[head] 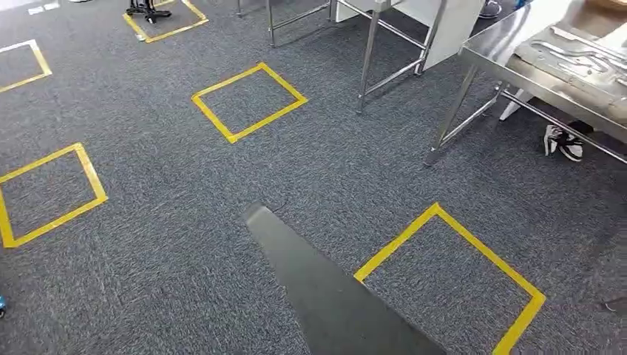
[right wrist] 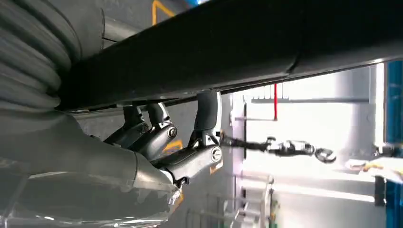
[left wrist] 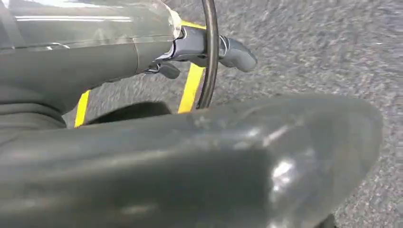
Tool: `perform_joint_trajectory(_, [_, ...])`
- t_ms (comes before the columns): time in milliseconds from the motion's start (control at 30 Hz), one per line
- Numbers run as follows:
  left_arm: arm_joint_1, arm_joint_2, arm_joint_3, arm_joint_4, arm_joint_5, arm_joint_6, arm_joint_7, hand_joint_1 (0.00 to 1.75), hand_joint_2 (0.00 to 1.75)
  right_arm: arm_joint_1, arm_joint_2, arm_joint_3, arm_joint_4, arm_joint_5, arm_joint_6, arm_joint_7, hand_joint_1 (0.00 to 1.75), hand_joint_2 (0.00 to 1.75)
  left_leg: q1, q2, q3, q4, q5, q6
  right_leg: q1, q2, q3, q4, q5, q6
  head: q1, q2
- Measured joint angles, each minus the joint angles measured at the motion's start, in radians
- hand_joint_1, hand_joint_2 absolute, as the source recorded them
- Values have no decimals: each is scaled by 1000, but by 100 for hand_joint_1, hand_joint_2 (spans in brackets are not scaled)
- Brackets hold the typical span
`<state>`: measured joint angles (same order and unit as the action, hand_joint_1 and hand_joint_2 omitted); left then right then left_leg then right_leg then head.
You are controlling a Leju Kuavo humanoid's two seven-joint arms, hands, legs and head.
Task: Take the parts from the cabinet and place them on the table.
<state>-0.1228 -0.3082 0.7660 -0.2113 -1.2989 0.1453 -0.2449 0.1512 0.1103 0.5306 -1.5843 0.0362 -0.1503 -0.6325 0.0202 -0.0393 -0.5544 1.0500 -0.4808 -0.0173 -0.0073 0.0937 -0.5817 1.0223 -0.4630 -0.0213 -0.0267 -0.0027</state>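
A long, flat dark grey part [head: 325,288] juts out from the bottom of the head view over the carpet, its rounded tip pointing forward and left. In the left wrist view the same part [left wrist: 237,156] runs close past the camera, and my left hand [left wrist: 199,50] has its dark fingers lying along the part's far side. My right hand [right wrist: 161,137] has its fingers curled up against the underside of the part [right wrist: 237,42], gripping it. The steel table [head: 510,52] stands at the far right with pale flat parts [head: 577,55] lying on it.
Yellow taped squares [head: 248,101] mark the grey carpet, one [head: 451,277] just right of the carried part. The table's legs [head: 451,126] and a second steel frame [head: 370,66] stand ahead on the right. A person's shoe [head: 563,140] shows under the table.
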Motion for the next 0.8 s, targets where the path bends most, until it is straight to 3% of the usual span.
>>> perform_joint_trajectory(33, [1,-1,-1,0,0,0,2,0,0,-3,0,0,1,1,0,0,175,175,0,-42,9,-19,-21,1,6,9,-8,10,-4,7,0,0])
perform_joint_trajectory(167, [-1,-2,-6,0,-3,-2,-2,0,0,-4,0,0,3,11,-3,1,175,175,-4,-7,10,-27,-10,27,-3,48,-23,3,7,34,0,0])
perform_joint_trajectory(200, [-3,-5,-9,0,-4,-8,-8,0,0,-4,-1,0,3,15,-7,1,175,175,0,10,12,-35,-4,37,-5,12,-24,16,-2,34,0,0])
perform_joint_trajectory(233, [-5,-6,-13,0,-10,-14,-15,0,0,-6,-1,0,3,18,-11,1,175,175,-1,19,13,-41,-1,44,2,-45,-44,54,-31,38,1,0])
perform_joint_trajectory(267, [-5,-7,-18,0,-14,-19,-20,0,0,-12,1,0,3,22,-11,5,175,175,-3,32,13,-41,-1,45,1,-73,-79,122,-71,43,1,0])
perform_joint_trajectory(333, [-4,-7,-24,0,-26,-24,-26,0,0,-26,5,-1,3,37,0,29,175,175,-5,62,12,-41,-3,47,-3,-85,-151,264,-131,49,1,0])
perform_joint_trajectory(367, [-5,-7,-27,0,-31,-30,-31,0,0,-32,8,-1,3,44,5,39,175,175,-5,77,12,-40,-5,47,-5,-87,-173,304,-136,51,0,0])
perform_joint_trajectory(400, [-8,-8,-32,0,-35,-35,-43,0,0,-36,12,-4,3,54,9,47,175,175,-5,90,13,-40,-7,45,-7,-89,-169,294,-115,53,1,0])
perform_joint_trajectory(433, [-11,-9,-39,0,-39,-37,-52,0,0,-38,15,-7,2,61,12,48,175,175,-5,101,16,-40,-10,45,-7,-94,-141,239,-77,52,1,0])
perform_joint_trajectory(467, [-12,-12,-45,0,-41,-37,-58,0,0,-38,18,-11,-2,65,15,49,175,175,-5,110,20,-40,-13,42,-6,-103,-92,150,-31,48,1,0])
perform_joint_trajectory(500, [-14,-16,-48,0,-41,-37,-60,0,0,-40,22,-13,-4,69,16,49,175,175,-6,118,26,-40,-16,39,-3,-131,-41,59,8,41,1,0])
perform_joint_trajectory(533, [-15,-19,-49,0,-41,-37,-64,0,0,-45,25,-14,-7,70,18,49,175,175,-8,126,31,-41,-20,35,7,-187,-12,1,3,32,1,0])
perform_joint_trajectory(567, [-17,-21,-50,0,-42,-36,-72,0,0,-50,29,-16,-8,73,19,48,175,175,-16,134,31,-36,-26,27,16,-189,-11,-5,3,23,0,0])
perform_joint_trajectory(667, [-18,-28,-64,0,-54,-33,-111,0,0,-47,34,-26,-12,88,21,37,175,175,-14,165,43,-47,-28,15,20,-149,-17,-3,1,13,1,0])
perform_joint_trajectory(700, [-21,-31,-73,0,-60,-32,-124,0,0,-46,38,-30,-15,93,21,35,175,175,-15,168,42,-43,-39,8,2,-132,-8,-18,9,3,0,0])
perform_joint_trajectory(733, [-23,-32,-78,0,-66,-32,-133,0,0,-46,40,-33,-18,97,21,32,175,175,-10,112,40,-21,-55,4,4,-123,-4,-22,10,-1,0,0])
perform_joint_trajectory(767, [-23,-34,-85,0,-74,-32,-142,0,0,-49,45,-36,-19,101,24,28,175,175,-9,76,17,35,-89,5,3,-113,-3,-22,10,-4,0,0])
perform_joint_trajectory(800, [-22,-35,-93,0,-80,-30,-147,0,0,-50,50,-38,-19,104,24,26,175,175,-6,60,-23,117,-128,3,2,-100,-2,-21,9,-9,0,0])
